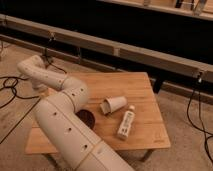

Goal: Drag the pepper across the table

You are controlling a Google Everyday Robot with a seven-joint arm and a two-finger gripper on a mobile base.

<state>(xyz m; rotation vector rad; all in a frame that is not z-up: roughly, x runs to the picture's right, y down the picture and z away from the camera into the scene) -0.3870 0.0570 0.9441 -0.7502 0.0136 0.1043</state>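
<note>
Arm point(65, 125) fills the lower left: it comes in from the bottom edge, runs up over the left half of the table point(145, 90), bends near the middle and reaches back to the far left corner.

Gripper point(41, 89): sits at the end of the arm past the last bend, low at the left edge of the table. It is mostly masked by the arm's own links. It is closed; can't tell if it is holding anything.

Pepper: can't make it out anywhere. No red-orange item shows on the bare wood. The arm covers the left side of the top and most of the front left, so that area can't be read.

Bowl point(87, 118): a large part of its dark round shape shows, tucked right against the arm near the table's centre. The rest is behind the arm, and the colour is hard to read in this light.

Cup point(114, 104): white, lying on its side just right of the bowl, with its mouth facing left.

Bottle point(126, 124): white, tube-like, lying flat in front of the cup with its cap end toward the back. It is near the cup but apart from it.

The table's front left corner shows beside the arm, and a leg shows under the right side.

Floor cables point(12, 87) lie at the left, and another cable point(192, 107) hangs at the right and runs out of frame.

The long rail point(125, 50) behind the table is cut off at both sides.
</note>
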